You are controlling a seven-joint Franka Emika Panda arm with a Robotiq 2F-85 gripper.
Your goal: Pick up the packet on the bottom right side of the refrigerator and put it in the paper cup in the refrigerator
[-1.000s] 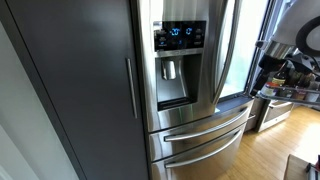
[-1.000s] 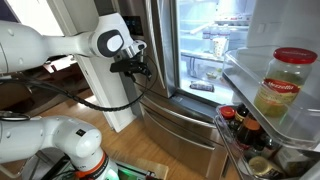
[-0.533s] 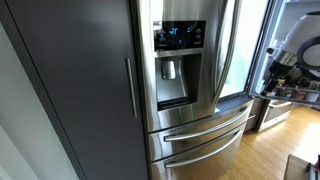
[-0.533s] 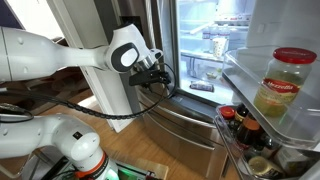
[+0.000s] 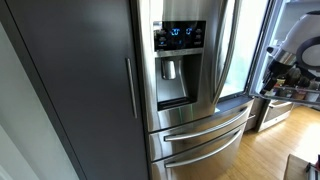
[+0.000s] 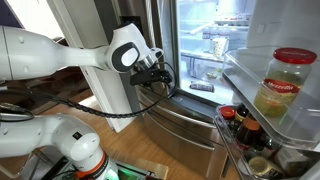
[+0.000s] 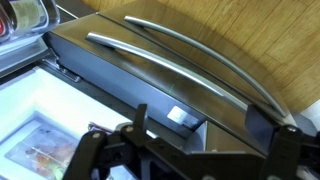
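refrigerator top cut off, shelf contents blurred

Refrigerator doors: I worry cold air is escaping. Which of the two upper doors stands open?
The door holding the red-lidded jar on its inner shelf stands open; the other door, with the blue-lit dispenser panel, is shut flush.

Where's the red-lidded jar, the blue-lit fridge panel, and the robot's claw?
jar [image 6: 280,92]: in an exterior view, on its label.
dispenser panel [image 5: 180,35]: in an exterior view, on the lit display.
gripper [image 6: 163,78]: in an exterior view, between its fingertips.
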